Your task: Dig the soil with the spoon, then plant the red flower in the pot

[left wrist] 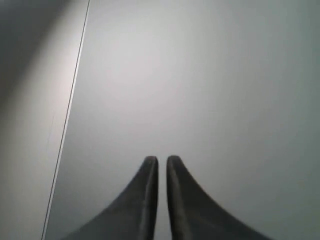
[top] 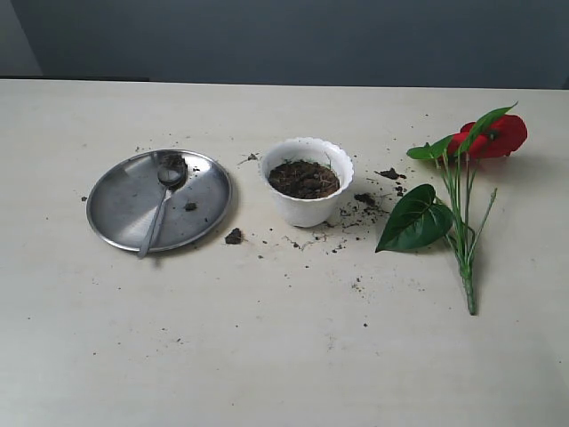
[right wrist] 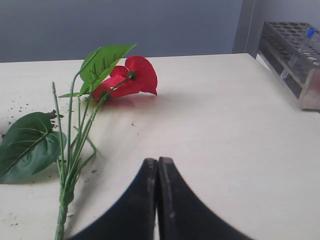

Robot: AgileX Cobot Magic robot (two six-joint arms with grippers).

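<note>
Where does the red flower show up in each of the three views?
Exterior view: red flower lies on the right of the table, bloom farthest back.
Left wrist view: not in it.
Right wrist view: picture's left half, stems running toward the camera.
Shared landmark: its large dark green leaf, in exterior and right wrist views.

The flower [right wrist: 137,75] lies flat on the worktop [right wrist: 225,130]. The right hand [right wrist: 158,162], closed tight and empty, is near its stems. A tube rack [right wrist: 295,55] stands at the worktop's edge.

One pot [top: 307,210], one spoon [top: 158,213], one steel plate [top: 120,200] and one red flower [top: 498,138].
</note>
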